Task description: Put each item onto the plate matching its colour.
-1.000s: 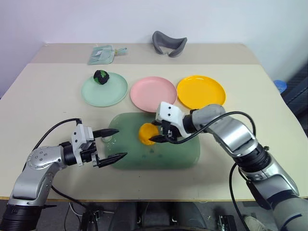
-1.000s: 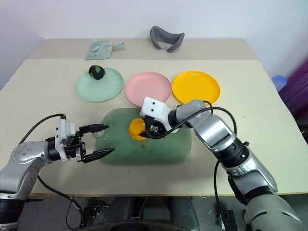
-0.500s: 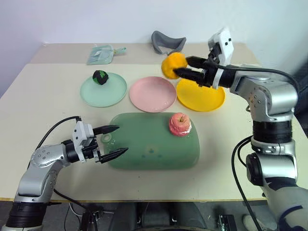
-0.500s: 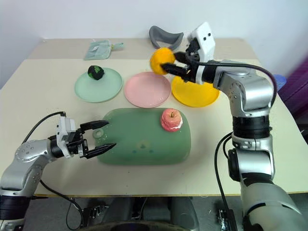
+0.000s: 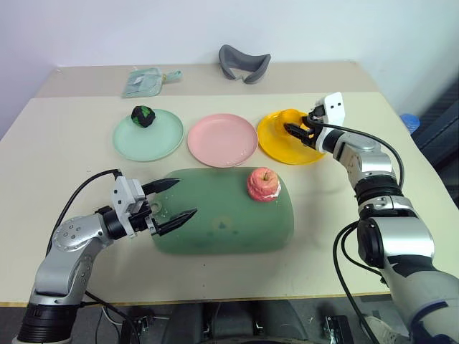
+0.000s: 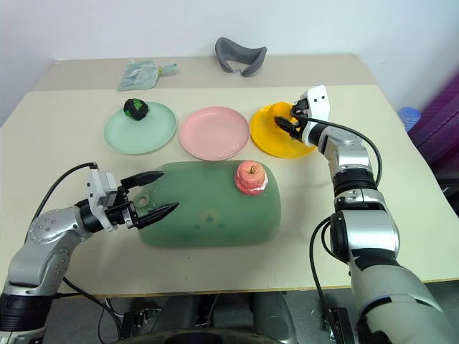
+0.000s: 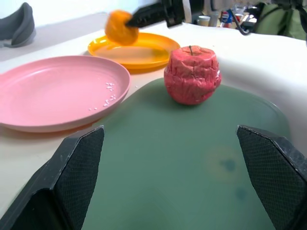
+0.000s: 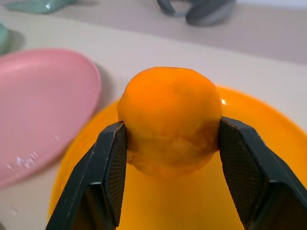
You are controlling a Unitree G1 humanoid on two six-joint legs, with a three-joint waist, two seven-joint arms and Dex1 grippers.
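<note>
Over orange plate (image 5: 276, 143) | right tool (image 8: 168, 143) clamps orange fruit (image 8: 169, 120)

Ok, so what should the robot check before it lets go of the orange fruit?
1. Fruit gripped by right end effector: ok.
2. Fruit over the orange plate: ok.
3. Fruit resting on the plate: cannot tell.
4. Ball on the green plate: ok.
5. Apple on the pink plate: not ok, it sits on the mat.
6. Left end effector open and free: ok.
</note>
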